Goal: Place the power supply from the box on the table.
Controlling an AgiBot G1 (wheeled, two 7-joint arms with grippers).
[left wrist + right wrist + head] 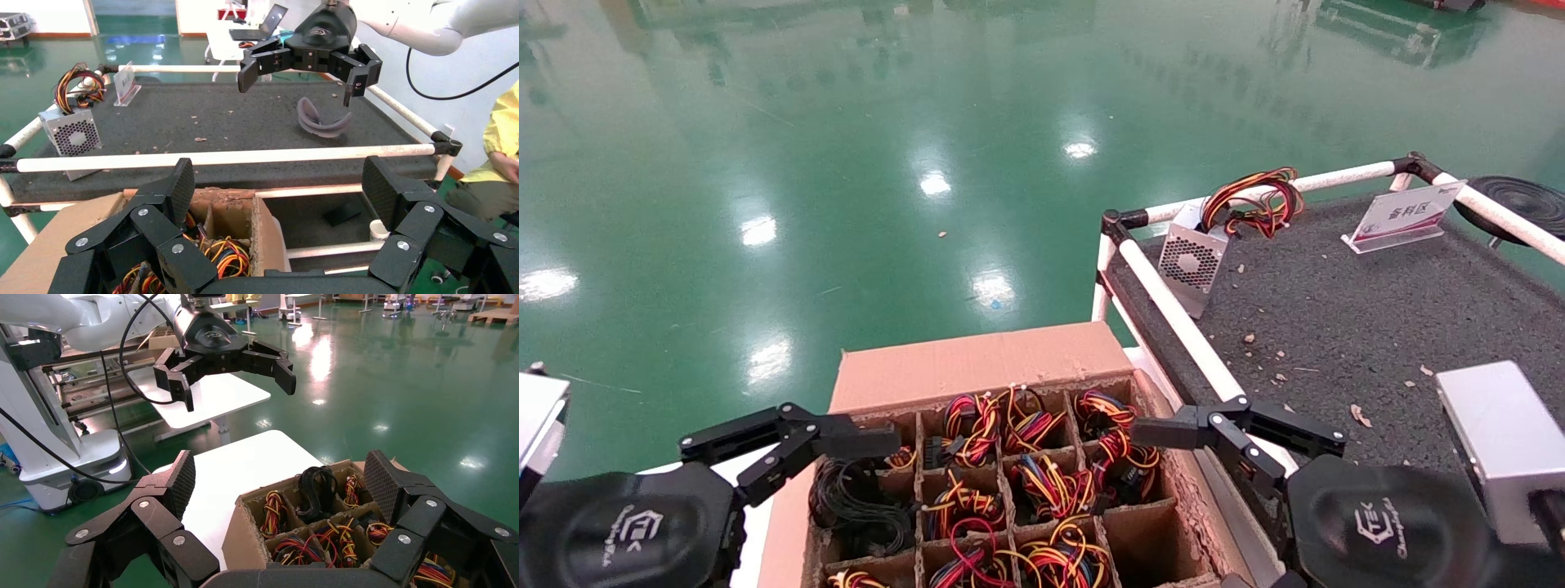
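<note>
The brown cardboard box (977,363) stands below me, left of the dark speckled table (1369,318). Its grid cells hold several power supplies; only their red, yellow and orange wire bundles (1050,482) show, plus one black cable coil (854,498). My left gripper (862,449) hovers open over the box's left side, nothing between its fingers. Above the box's right wall my right gripper (1173,445) is also open and empty. The box (242,539) shows in the right wrist view too. A similar silver unit (1193,261) with a fan grille and dark orange-black wires leans on the table's far-left rail.
White pipe rails (1173,318) edge the table beside the box. An acrylic sign (1401,216) and a black disc (1520,200) sit at the table's far side, a grey curved piece (321,119) mid-table. A white table (245,465) flanks the box's left. A person in yellow (502,141) is beside the dark table.
</note>
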